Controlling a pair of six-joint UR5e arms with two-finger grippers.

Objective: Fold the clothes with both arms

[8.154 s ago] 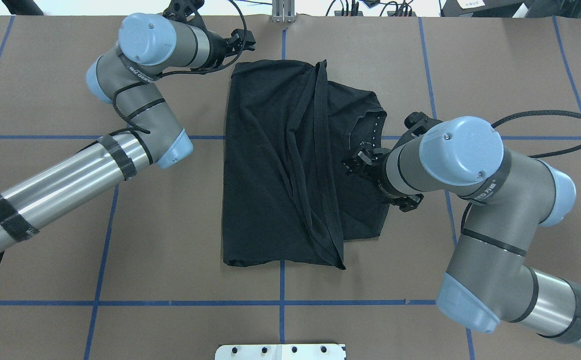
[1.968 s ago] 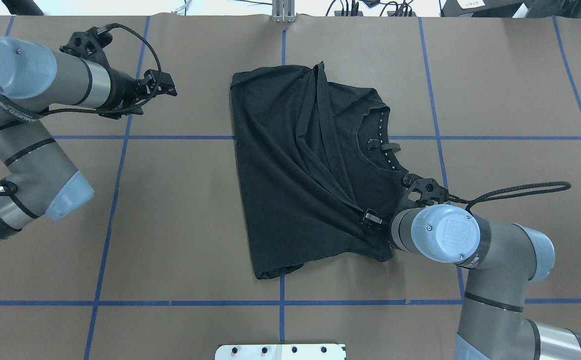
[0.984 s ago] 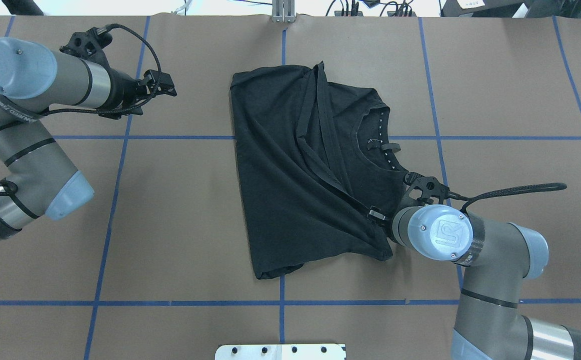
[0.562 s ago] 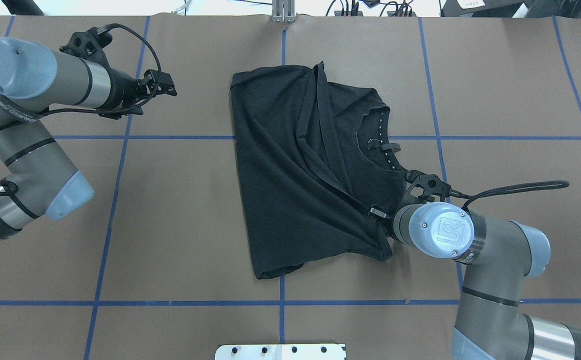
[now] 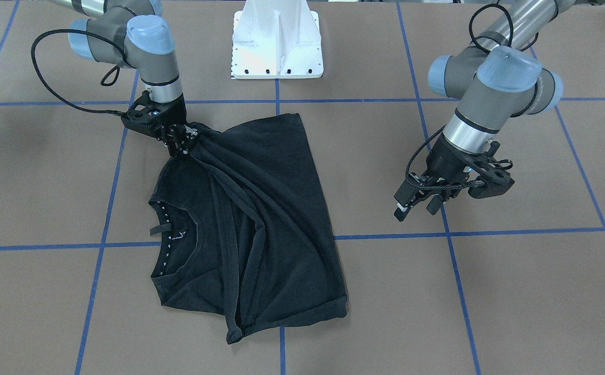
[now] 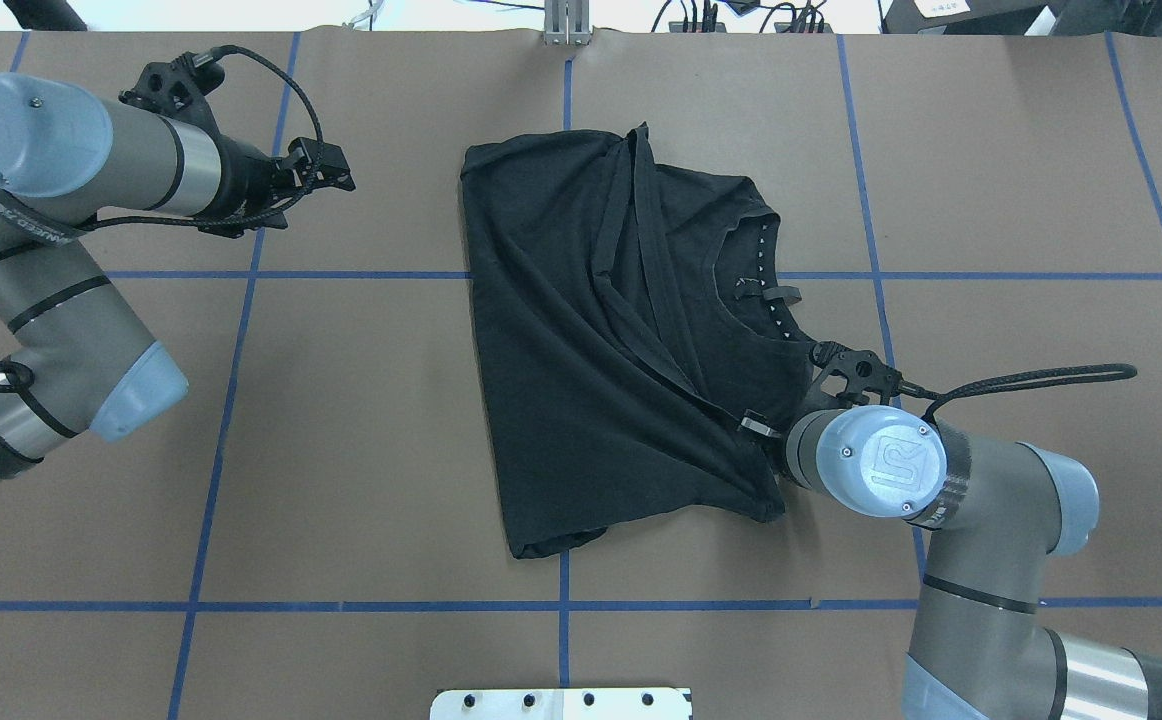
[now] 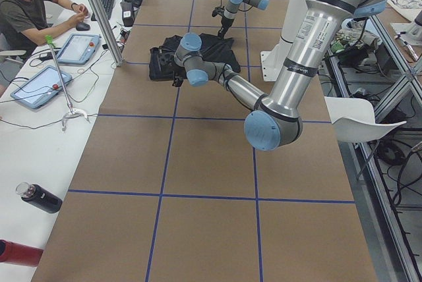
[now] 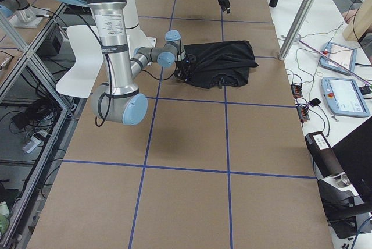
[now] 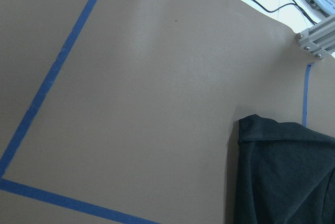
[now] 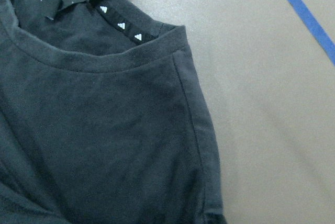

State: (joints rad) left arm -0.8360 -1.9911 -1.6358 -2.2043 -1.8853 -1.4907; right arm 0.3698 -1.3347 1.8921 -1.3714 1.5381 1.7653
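The black T-shirt [image 6: 581, 330] lies folded lengthwise at the table's centre, its white-dotted collar [image 6: 763, 270] facing up on my right side. My right gripper [image 6: 753, 428] is closing on the shirt's near right edge, and the fabric [image 5: 240, 172] bunches and pulls taut toward it [image 5: 181, 146]. The right wrist view looks down on the collar and shoulder [image 10: 104, 130]. My left gripper [image 6: 339, 168] hangs open over bare table, well to the left of the shirt [image 5: 416, 207]. Its wrist view catches only one shirt corner [image 9: 282, 177].
The brown table [image 6: 361, 420] is marked with a grid of blue tape lines [image 6: 341, 275]. The white pedestal base [image 5: 276, 47] stands at the robot's side. A seated person [image 7: 33, 5], tablets and a bottle [image 7: 39, 197] are at the side desk beyond the table.
Since the earliest frame my left arm has drawn back left from the shirt's far corner. My right gripper went from the collar to the near right edge, pulling the fabric. The last second shows almost no motion.
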